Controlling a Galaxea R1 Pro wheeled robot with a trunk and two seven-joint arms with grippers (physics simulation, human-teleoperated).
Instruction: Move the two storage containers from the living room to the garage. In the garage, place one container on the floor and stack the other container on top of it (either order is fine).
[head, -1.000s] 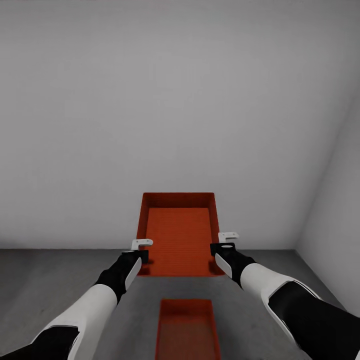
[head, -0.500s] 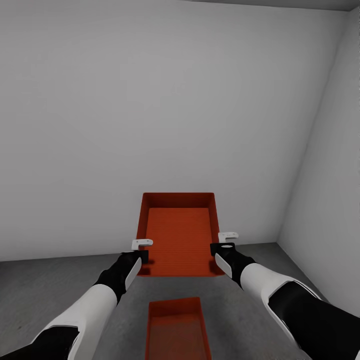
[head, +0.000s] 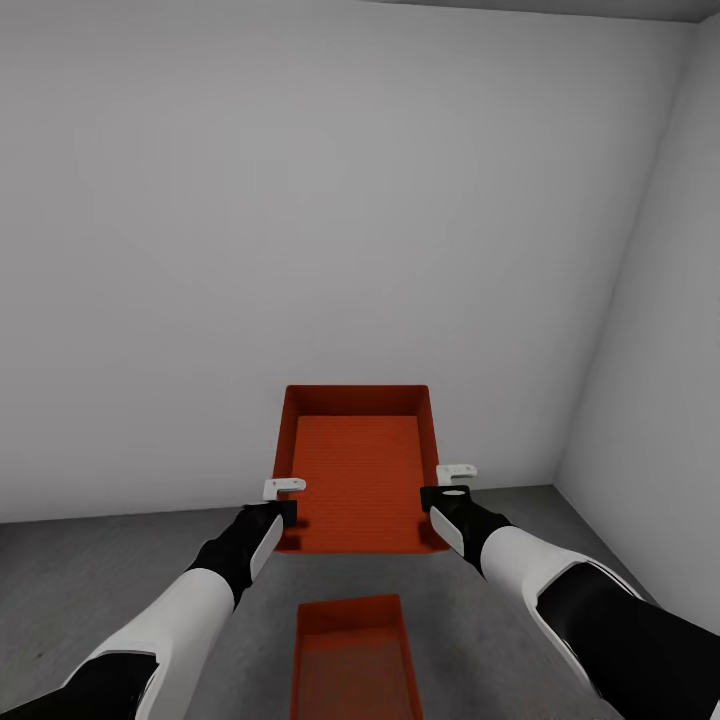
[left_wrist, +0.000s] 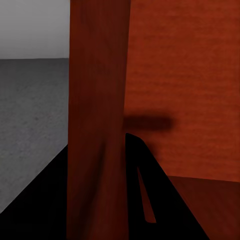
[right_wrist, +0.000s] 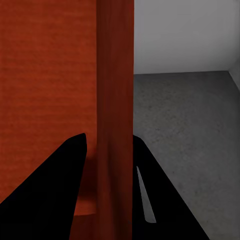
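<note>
I hold one orange-red storage container (head: 357, 465) in the air between both arms, level and open side up. My left gripper (head: 283, 500) is shut on its left wall (left_wrist: 97, 110), and my right gripper (head: 447, 488) is shut on its right wall (right_wrist: 115, 100). Each wall runs between the two dark fingers (right_wrist: 60, 185) in its wrist view. The second storage container (head: 355, 658) rests on the dark grey concrete floor (head: 90, 580) of the garage, below the held one and nearer to me, a little to the left of it.
A plain white wall (head: 330, 200) stands straight ahead. A second white wall (head: 660, 350) meets it at a corner on the right. Bare concrete stretches to the left and right of the lower bin.
The whole view has swung right since a second ago, so the right wall looks nearer and the floor bin sits further left. The held bin and both grippers stayed put.
</note>
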